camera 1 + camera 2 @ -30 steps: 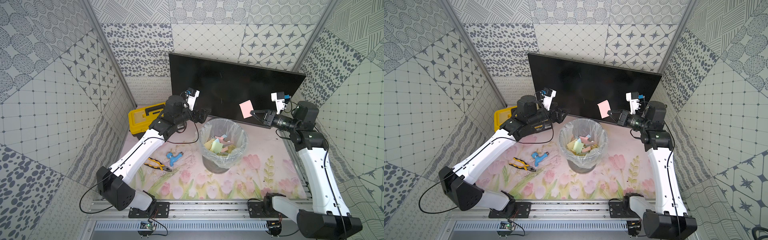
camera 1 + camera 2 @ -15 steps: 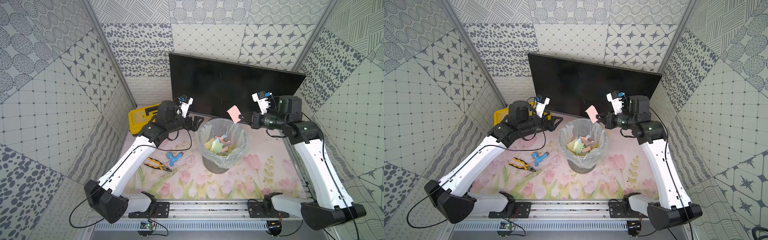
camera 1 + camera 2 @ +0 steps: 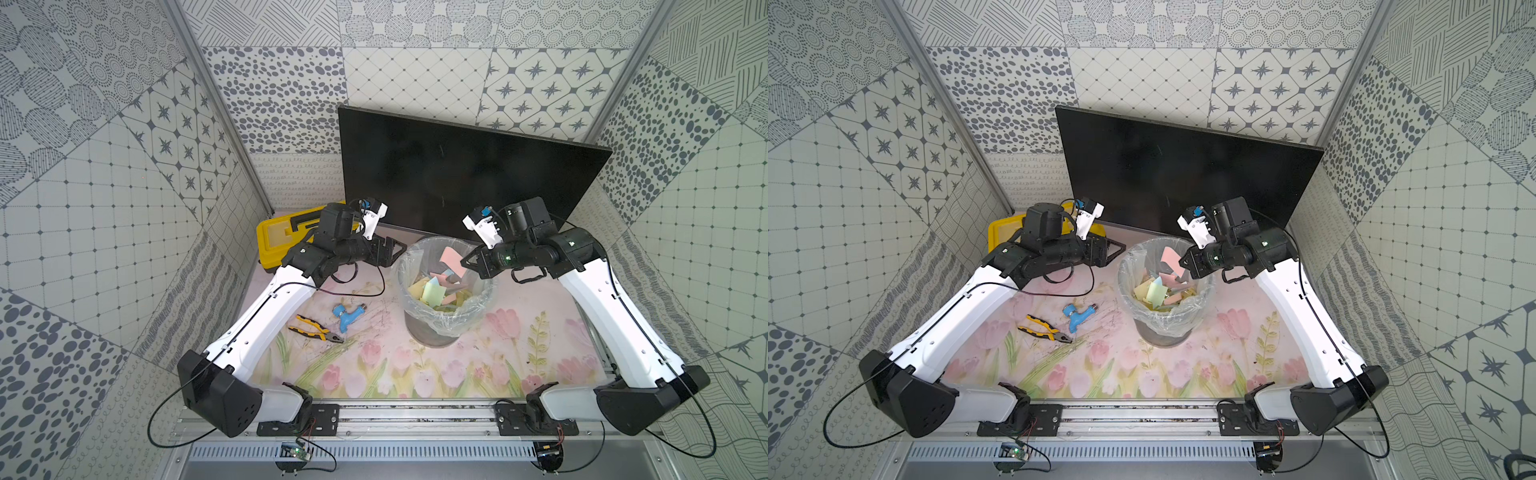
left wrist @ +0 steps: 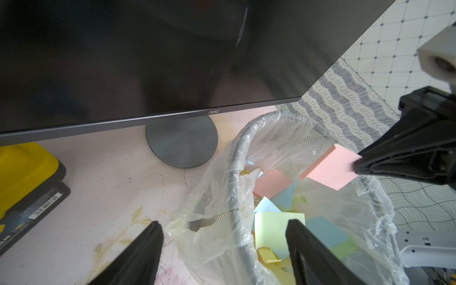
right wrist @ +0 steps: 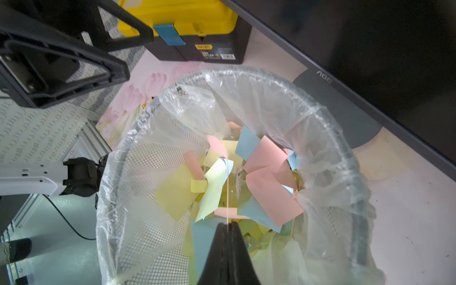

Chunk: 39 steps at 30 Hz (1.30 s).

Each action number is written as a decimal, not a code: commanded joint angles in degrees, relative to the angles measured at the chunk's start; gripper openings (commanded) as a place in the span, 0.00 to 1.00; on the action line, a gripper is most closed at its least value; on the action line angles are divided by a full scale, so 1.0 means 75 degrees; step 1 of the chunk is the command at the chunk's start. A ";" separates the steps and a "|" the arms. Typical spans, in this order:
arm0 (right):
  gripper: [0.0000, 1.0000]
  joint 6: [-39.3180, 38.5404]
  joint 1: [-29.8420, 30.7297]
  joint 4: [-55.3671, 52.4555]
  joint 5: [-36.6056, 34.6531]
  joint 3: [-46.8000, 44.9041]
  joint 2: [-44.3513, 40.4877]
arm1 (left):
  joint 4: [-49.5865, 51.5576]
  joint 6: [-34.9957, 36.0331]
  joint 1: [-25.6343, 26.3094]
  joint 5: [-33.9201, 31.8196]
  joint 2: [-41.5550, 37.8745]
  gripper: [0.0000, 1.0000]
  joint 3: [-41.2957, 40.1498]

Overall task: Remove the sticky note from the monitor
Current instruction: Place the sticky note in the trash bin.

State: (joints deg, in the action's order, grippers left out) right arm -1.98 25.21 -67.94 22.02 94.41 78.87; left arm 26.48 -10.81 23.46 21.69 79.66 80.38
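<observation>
Carried clear of the screen, the right hand [image 3: 466, 262] now hangs over the open bin [image 3: 430, 334], jaws clamped together on one edge of the pink sticky note [image 4: 330, 170]. A second ago that note was up against the glass. It now sticks out from the fingertips above the heap of discarded notes, touching neither the liner nor the rim. The left hand [image 4: 224, 223] has drawn back too. It sits just beside the bin's rim on the side of the yellow toolbox [image 3: 282, 239], jaws apart and holding nothing. Along the desk's far edge, the monitor [image 3: 457, 174] shows a bare black face in both top views. The removal itself looks done, and what is likely left is letting go over the bin, where the sticky strip might cling to a fingertip.
</observation>
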 commanded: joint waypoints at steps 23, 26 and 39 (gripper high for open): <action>0.00 -0.0540 0.1277 -0.0160 -0.2301 0.0517 0.1504 | 0.0254 -0.1159 0.0058 0.1305 0.0868 0.48 0.0029; 0.00 -0.0587 0.1338 -0.0163 -0.2190 0.0463 0.1618 | 0.0259 -0.1172 0.0053 0.1273 0.0868 0.48 0.0018; 0.31 -0.0615 0.1378 -0.0084 -0.2090 0.0361 0.1700 | 0.0337 -0.1176 0.0056 0.1234 0.0776 0.48 0.0011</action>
State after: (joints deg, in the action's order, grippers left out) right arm -6.42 35.20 -70.41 5.96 97.36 91.83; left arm 28.53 -19.49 23.66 28.71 85.91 80.40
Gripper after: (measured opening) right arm 0.300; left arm 0.476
